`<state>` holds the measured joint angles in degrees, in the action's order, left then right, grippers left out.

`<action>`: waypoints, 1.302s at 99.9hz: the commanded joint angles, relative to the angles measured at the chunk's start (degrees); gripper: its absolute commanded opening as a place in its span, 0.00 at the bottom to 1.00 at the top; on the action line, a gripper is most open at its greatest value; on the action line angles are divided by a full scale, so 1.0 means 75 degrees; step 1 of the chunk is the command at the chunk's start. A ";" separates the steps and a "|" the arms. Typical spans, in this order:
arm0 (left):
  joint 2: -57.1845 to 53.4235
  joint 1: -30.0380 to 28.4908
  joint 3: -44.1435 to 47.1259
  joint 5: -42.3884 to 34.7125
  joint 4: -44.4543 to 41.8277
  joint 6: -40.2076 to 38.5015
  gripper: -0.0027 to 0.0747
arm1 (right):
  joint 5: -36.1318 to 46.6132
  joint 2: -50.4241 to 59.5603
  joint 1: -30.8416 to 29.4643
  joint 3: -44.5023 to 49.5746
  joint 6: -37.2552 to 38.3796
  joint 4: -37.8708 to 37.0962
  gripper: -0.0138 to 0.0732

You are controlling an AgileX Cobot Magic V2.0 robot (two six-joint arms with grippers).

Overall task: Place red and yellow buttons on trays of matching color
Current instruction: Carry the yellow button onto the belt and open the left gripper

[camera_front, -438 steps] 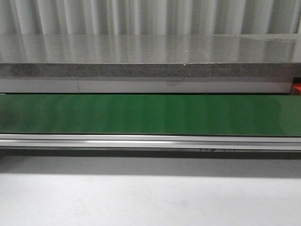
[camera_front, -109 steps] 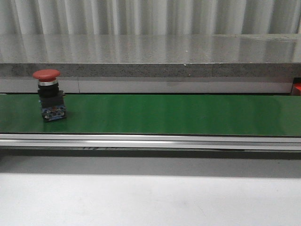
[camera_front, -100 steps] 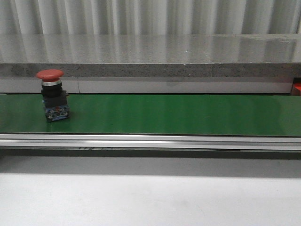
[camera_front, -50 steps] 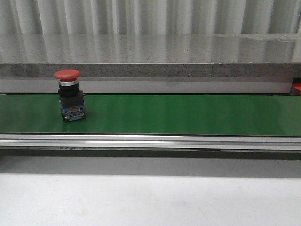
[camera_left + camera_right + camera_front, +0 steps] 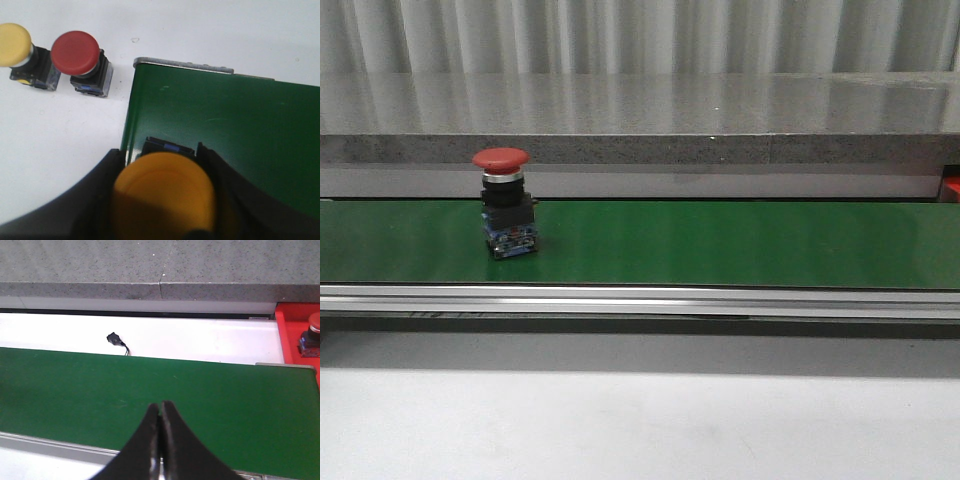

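Red button [image 5: 504, 205] is standing upright on the green belt [image 5: 720, 245] toward its left end, and it's slid a fair bit rightward compared with half a second ago, while four seconds back I saw nothing on the belt at all. My left gripper [image 5: 162, 192] is pinching a yellow button [image 5: 165, 192] right over the belt's end, with another red button [image 5: 80, 60] and yellow button [image 5: 17, 52] sitting beside each other on the white table [image 5: 60, 140]. Right gripper [image 5: 160, 415] hangs over the belt with fingers pressed together, and there's a red tray [image 5: 295, 335] off at the edge holding a button [image 5: 310, 335].

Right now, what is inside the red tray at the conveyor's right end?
In the right wrist view, the red tray holds one red-capped button, cut off at the frame edge. The rest of the tray lies outside the frame, so any other contents cannot be seen.
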<state>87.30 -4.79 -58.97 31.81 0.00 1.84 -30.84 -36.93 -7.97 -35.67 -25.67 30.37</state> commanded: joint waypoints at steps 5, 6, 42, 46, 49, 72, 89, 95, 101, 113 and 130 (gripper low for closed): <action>-0.0002 0.0060 -0.0171 -0.0386 0.0189 -0.0017 0.01 | 0.0426 0.0022 0.0008 -0.0195 -0.0046 0.0103 0.08; 0.0011 0.0060 -0.0171 -0.0386 0.0189 -0.0017 0.01 | 0.0426 0.0022 0.0008 -0.0195 -0.0046 0.0103 0.08; 0.0011 0.0060 -0.0187 -0.0144 0.0189 -0.0003 0.57 | 0.0426 0.0022 0.0008 -0.0195 -0.0046 0.0103 0.08; 0.0011 0.0060 -0.0187 -0.0104 0.0198 -0.0003 0.70 | 0.0426 0.0022 0.0008 -0.0195 -0.0046 0.0103 0.08; 0.0011 0.0060 -0.0187 -0.0086 0.0207 -0.0003 0.81 | 0.0426 0.0022 0.0008 -0.0195 -0.0046 0.0103 0.08; -0.0106 0.0096 -0.0436 0.0033 0.0254 -0.0003 0.89 | 0.0426 0.0022 0.0008 -0.0195 -0.0046 0.0103 0.08; -0.0844 0.0393 -0.0503 -0.0043 0.0195 0.0033 0.84 | 0.0426 0.0022 0.0008 -0.0195 -0.0046 0.0103 0.08; -0.1292 0.0539 -0.0503 -0.0027 0.0195 0.0179 0.83 | 0.0426 0.0022 0.0008 -0.0195 -0.0046 0.0103 0.08; -0.1632 0.0686 -0.0503 -0.0029 0.0195 0.0197 0.82 | 0.0426 0.0022 0.0008 -0.0195 -0.0046 0.0103 0.08; -0.2573 0.0989 -0.0425 -0.0047 0.0148 0.0372 0.79 | 0.0426 0.0022 0.0008 -0.0195 -0.0046 0.0103 0.08; -0.4025 0.1197 0.0313 -0.0403 0.0142 0.0372 0.73 | 0.0426 0.0022 0.0008 -0.0195 -0.0046 0.0103 0.08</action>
<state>63.18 3.29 -57.91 33.28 0.96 4.53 -30.84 -36.93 -7.97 -35.67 -25.67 30.37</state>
